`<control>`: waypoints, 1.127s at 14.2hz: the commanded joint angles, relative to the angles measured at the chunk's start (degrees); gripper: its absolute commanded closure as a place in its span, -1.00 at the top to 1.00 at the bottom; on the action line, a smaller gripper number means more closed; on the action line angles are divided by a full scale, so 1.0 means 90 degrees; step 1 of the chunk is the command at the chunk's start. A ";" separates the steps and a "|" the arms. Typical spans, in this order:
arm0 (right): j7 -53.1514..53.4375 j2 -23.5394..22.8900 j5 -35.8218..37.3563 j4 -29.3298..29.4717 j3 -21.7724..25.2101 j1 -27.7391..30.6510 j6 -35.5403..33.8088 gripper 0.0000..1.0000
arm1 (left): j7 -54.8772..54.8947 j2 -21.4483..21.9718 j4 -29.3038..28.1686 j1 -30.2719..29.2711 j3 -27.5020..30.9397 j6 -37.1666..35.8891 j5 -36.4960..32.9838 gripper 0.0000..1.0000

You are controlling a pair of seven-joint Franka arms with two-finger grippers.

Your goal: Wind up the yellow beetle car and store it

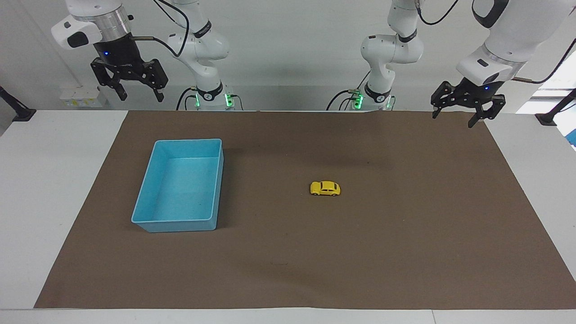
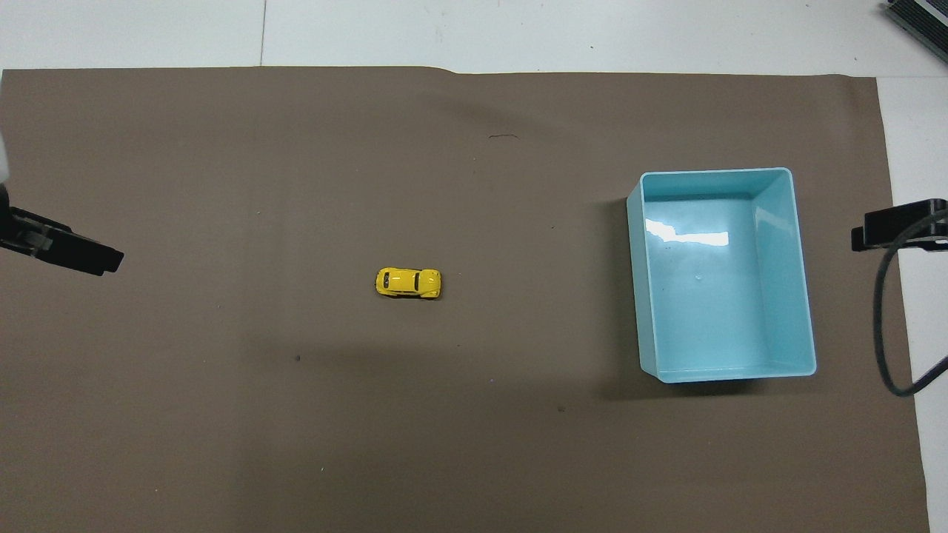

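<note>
yellow beetle car (image 1: pixel 325 188) on its wheels mid-mat, well apart from the blue tray (image 1: pixel 155 222). left gripper (image 1: pixel 458 114) and right gripper (image 1: pixel 141 93) hang spread, empty. likely light, rigid, free-rolling; pinch across its flanks.

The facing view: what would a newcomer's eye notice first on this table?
First, the tiny bright yellow beetle car, alone on its wheels near the middle of the brown mat. Next, the empty light blue plastic tray toward the right arm's end. The left gripper and right gripper hang open above the mat's left and right edges.
</note>
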State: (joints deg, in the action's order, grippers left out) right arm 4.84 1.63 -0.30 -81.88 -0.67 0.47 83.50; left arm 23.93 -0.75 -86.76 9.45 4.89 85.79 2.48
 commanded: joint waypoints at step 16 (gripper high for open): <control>-0.0127 0.0151 0.0043 -0.0170 -0.0033 0.0074 -0.0011 1.00 | 0.5592 -0.1165 -0.0741 0.0678 -0.0094 0.2099 0.0330 1.00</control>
State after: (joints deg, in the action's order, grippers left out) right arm 4.84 1.63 -0.30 -81.88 -0.67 0.47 83.50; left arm 70.14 -9.76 -92.90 13.81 3.23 102.41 5.30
